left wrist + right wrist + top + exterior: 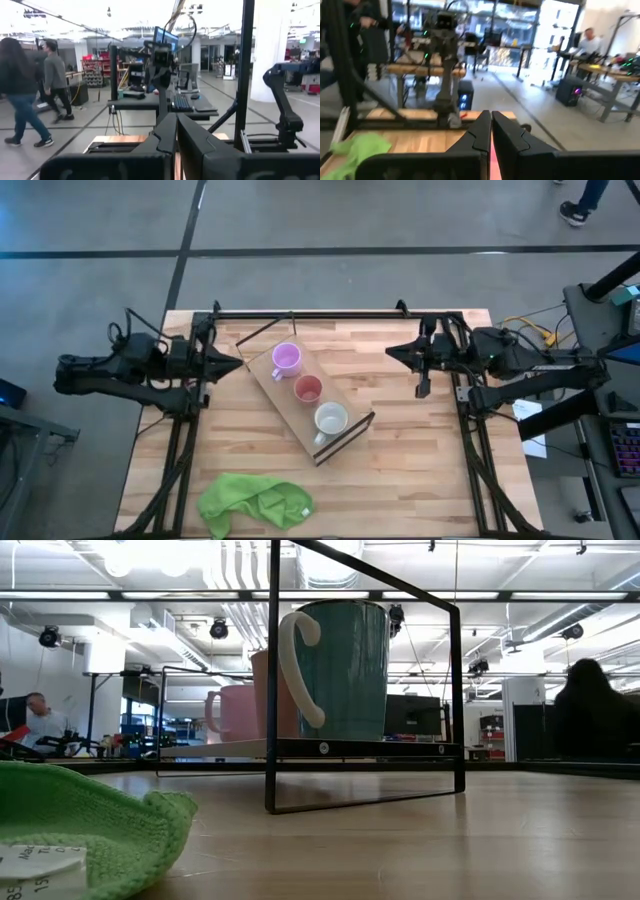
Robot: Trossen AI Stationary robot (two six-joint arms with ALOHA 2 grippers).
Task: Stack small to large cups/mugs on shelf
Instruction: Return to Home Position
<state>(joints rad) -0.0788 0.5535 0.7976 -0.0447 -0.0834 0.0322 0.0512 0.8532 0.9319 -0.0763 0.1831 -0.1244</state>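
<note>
A light-wood shelf board (270, 377) lies slantwise at the table's middle; in the low view it (360, 748) rests on a dark wire frame. Three cups stand on it in a row, on their bases: a light purple cup (287, 358) farthest, a smaller pink-red cup (308, 389) in the middle, and a white mug (331, 420) nearest. In the low view the nearest mug (345, 670) looks teal with a white handle. My left gripper (238, 363) is shut and empty left of the shelf. My right gripper (392, 352) is shut and empty right of it.
A crumpled green cloth (255, 502) lies near the table's front edge, left of middle, and shows in the low view (80, 830). A black frame rail (330, 314) runs along the table's far edge. People stand and sit in the room beyond.
</note>
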